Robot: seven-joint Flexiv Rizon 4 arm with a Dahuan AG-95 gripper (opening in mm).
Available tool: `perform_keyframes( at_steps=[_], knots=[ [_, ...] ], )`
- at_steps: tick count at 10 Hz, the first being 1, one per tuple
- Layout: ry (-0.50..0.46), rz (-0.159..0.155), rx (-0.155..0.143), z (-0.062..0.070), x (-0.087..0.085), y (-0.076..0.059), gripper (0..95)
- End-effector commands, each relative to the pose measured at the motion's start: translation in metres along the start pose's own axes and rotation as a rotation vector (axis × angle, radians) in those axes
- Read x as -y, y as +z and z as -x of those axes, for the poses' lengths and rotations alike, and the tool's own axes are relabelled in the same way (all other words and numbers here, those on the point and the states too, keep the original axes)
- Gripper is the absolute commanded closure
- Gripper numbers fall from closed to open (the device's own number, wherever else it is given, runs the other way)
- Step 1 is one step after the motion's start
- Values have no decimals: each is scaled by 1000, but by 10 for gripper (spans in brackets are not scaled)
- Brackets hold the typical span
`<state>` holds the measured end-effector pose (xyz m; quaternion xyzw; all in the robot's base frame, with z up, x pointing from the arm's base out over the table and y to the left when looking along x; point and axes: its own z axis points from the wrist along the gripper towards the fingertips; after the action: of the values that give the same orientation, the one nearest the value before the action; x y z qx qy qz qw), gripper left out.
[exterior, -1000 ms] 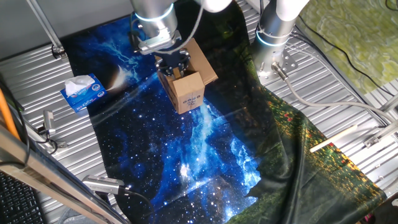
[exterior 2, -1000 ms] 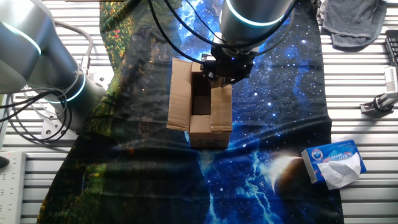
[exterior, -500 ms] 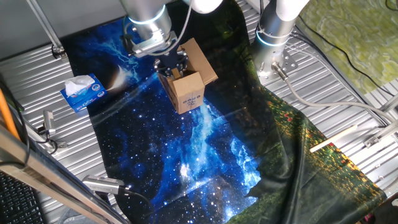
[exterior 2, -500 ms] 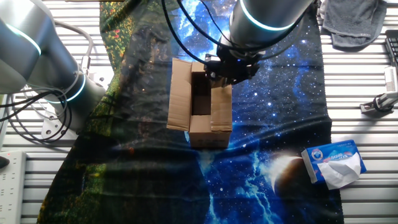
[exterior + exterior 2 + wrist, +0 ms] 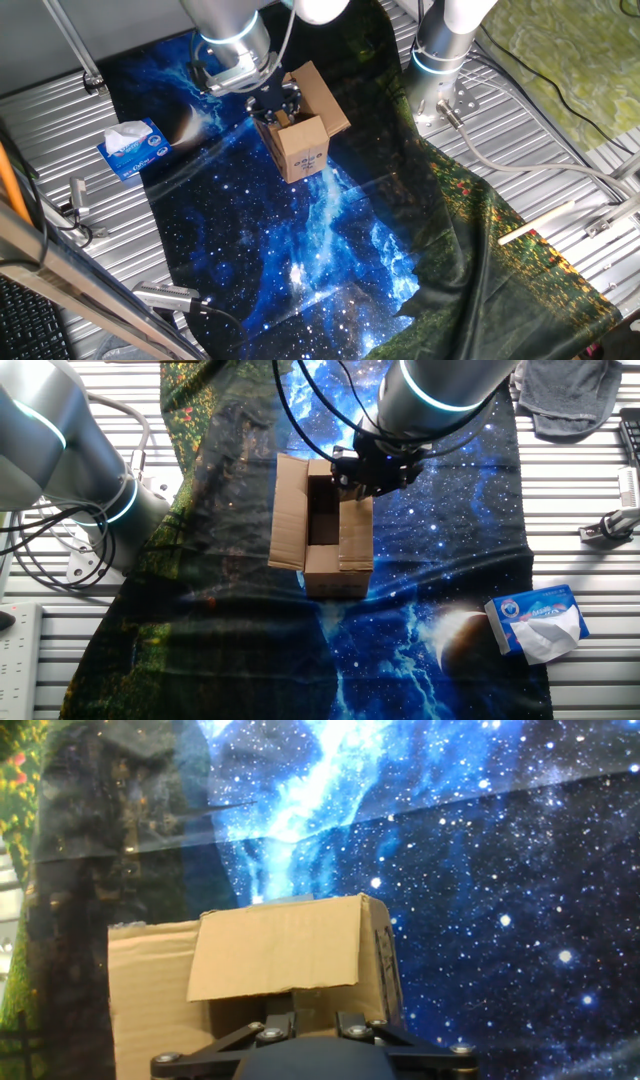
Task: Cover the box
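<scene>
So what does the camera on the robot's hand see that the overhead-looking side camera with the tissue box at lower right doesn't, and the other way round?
Only the hand view shows the folded flap up close. Only the fixed view shows the tissue box, the second robot arm, the grey cloth, and the carton's dark open inside. Both show the cardboard box on the starry blue cloth, with the gripper at the box's edge.

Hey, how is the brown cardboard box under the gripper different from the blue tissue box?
The cardboard box is plain brown; the tissue box is blue and white. The cardboard box sits mid-cloth with flaps open, one spread flat, and looks larger; the tissue box lies near the cloth's edge with white tissue poking out. The gripper is at the cardboard box, away from the tissue box. Both are rectangular boxes.
</scene>
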<state>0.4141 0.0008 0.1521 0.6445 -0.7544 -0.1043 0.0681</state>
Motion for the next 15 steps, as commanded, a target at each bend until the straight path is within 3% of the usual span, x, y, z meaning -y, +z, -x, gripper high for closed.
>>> perform_keyframes(
  at_steps=[1,4,6,11,12,15],
  knots=[
    [11,3,-5,0,-1,0,760],
    [2,6,-33,0,-1,0,760],
    [-10,3,-54,7,7,-6,760],
    [-20,-6,-57,12,14,-10,760],
    [-22,-8,-54,10,13,-8,570],
    [-43,-12,-43,6,17,1,570]
  ],
)
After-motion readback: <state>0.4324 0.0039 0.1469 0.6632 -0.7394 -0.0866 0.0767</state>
